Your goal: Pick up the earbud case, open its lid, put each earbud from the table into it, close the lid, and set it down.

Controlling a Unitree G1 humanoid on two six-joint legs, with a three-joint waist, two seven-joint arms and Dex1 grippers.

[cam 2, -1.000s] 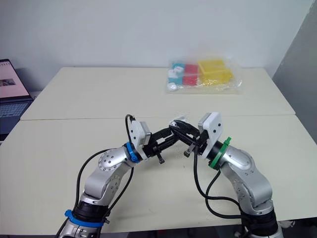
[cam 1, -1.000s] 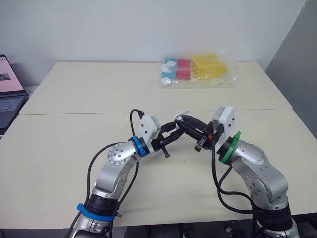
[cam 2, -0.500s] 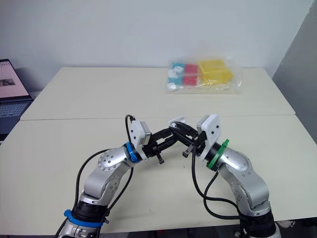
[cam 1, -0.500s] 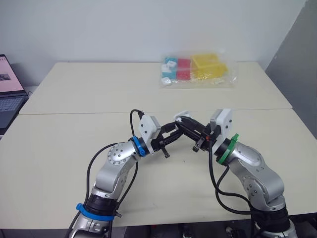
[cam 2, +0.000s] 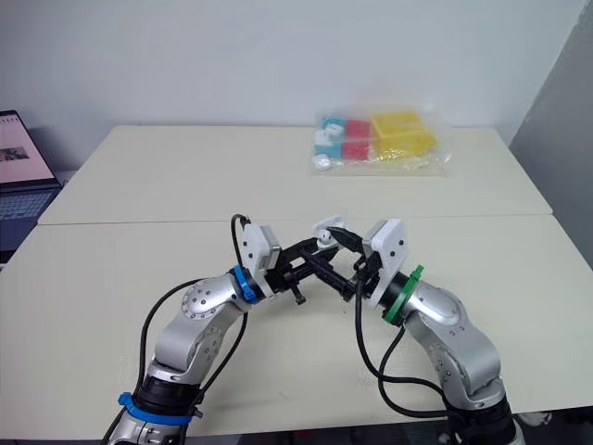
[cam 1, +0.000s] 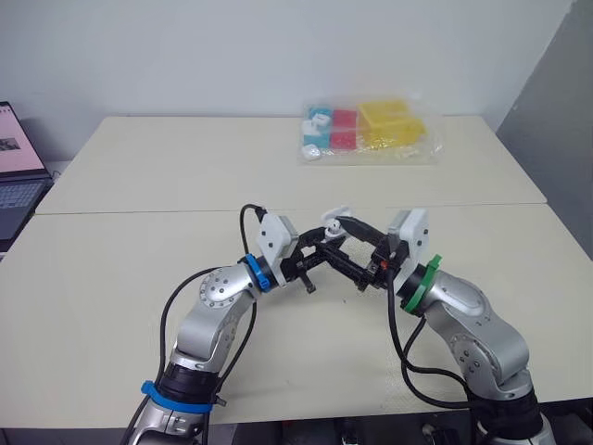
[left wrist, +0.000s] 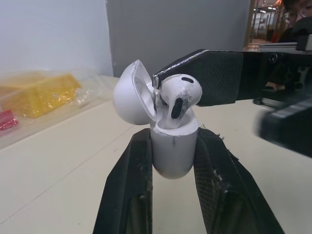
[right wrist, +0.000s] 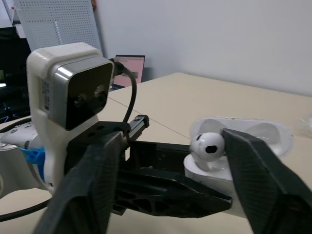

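White earbud case (left wrist: 173, 151), lid (left wrist: 130, 95) open, holds one earbud (left wrist: 179, 92).

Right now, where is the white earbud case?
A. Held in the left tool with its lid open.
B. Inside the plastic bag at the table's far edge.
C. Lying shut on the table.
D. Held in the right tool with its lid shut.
A: the left tool grips the case between its two fingers, the lid is tipped open, and an earbud sits in its top.
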